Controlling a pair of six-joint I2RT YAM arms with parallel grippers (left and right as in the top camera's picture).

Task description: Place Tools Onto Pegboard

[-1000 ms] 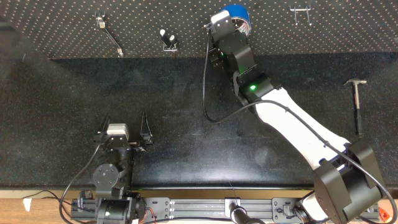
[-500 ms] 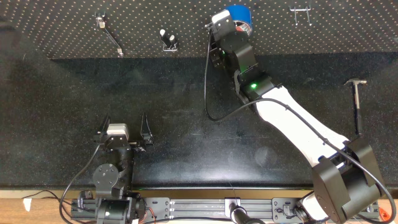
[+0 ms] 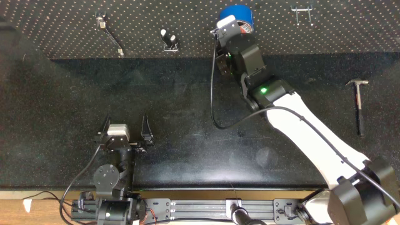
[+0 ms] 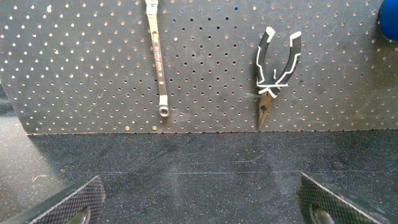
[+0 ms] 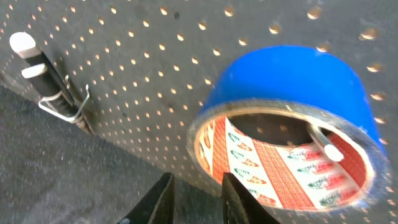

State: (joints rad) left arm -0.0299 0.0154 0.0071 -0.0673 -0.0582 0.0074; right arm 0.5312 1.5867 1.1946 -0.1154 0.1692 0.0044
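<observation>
While the right arm is reaching up the tabletop (image 3: 156,94) to the pegboard (image 4: 81,74) standing along its far edge, a roll of blue tape (image 5: 292,81) is hanging on that board. A metal peg (image 5: 323,144) is passing through the roll's hollow middle and carrying it. The right gripper (image 5: 198,180) is hovering just beside the roll with its two fingers a small way apart, and it is gripping nothing. The left arm is sitting folded near its base at the near left of the tabletop. The left gripper (image 4: 200,196) is pointing toward the board with its fingers spread wide, and it is also holding nothing. A long wrench (image 4: 158,56) is hanging upright on the left part of the board. A pair of pliers (image 4: 275,68) with black and white handles is hanging nose down on a wire holder, between the wrench and the tape. A wire hook (image 3: 302,12) is sticking out of the board to the right of the tape. A hammer (image 3: 358,106) is lying flat on the tabletop at the far right, with its head toward the board, well apart from both grippers.
</observation>
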